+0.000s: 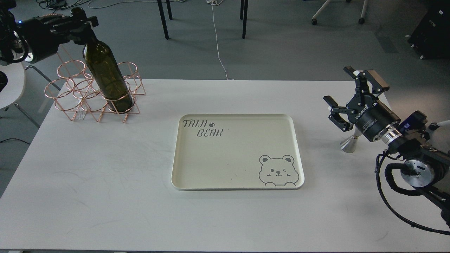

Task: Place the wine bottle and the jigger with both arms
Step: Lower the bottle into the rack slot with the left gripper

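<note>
The dark olive-green wine bottle [105, 73] stands slightly tilted inside a front ring of the copper wire rack [70, 93] at the table's back left. My left gripper [80, 21] is shut on the bottle's neck at the top. The silver jigger [350, 143] stands on the table at the right, partly hidden behind my right wrist. My right gripper [346, 92] is open and empty, with its fingers spread just above and behind the jigger.
A cream tray [297, 154] printed with "TAIJI BEAR" and a bear lies in the table's middle. Chair and table legs stand on the floor beyond the far edge. A white chair [10, 80] is at the left.
</note>
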Controlling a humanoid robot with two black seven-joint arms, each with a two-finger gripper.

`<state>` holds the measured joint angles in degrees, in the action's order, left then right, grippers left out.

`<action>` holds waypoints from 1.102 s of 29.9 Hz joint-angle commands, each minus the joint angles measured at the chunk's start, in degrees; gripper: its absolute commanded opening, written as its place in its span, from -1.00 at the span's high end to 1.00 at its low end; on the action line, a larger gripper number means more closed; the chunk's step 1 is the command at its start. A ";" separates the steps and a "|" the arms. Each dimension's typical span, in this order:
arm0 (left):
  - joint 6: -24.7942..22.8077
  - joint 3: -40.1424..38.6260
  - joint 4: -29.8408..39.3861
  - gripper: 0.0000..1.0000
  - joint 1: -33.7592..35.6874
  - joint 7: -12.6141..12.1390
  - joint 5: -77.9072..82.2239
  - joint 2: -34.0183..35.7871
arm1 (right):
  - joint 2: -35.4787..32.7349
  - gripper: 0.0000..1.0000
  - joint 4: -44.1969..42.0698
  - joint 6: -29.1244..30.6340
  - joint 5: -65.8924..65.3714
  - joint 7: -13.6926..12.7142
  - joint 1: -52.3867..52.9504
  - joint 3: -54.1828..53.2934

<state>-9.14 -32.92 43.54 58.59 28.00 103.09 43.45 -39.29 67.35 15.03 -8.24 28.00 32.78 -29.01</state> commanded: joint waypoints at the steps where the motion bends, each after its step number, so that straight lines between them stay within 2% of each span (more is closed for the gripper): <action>1: -0.01 0.40 -0.21 0.75 -0.05 0.00 -0.17 -0.30 | 0.00 -0.98 -0.03 0.00 -0.02 0.00 0.00 -0.08; 16: 0.26 0.40 -1.61 0.69 -2.16 0.00 -1.40 -1.61 | 0.00 -0.98 -0.03 0.00 -0.02 0.00 0.00 0.01; 21: 0.26 0.84 -1.97 0.56 -2.08 0.00 -1.40 -1.61 | 0.00 -0.98 -0.03 0.00 -0.02 0.00 -0.08 0.01; 26: 0.26 0.84 -1.97 0.18 -2.25 0.00 -1.40 -1.61 | 0.00 -0.98 0.06 0.00 -0.02 0.00 -0.26 0.01; 29: 0.26 0.84 -1.97 -0.17 -2.25 0.00 -1.49 -1.53 | 0.00 -0.98 0.06 0.00 -0.02 0.00 -0.26 0.01; 33: 0.26 0.84 -1.97 -0.54 -2.16 0.00 -1.49 -1.44 | 0.00 -0.98 0.06 0.00 -0.02 0.00 -0.26 0.01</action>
<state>-8.85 -32.07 41.58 56.34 28.04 101.59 41.93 -39.29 67.41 15.03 -8.27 28.00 32.52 -29.00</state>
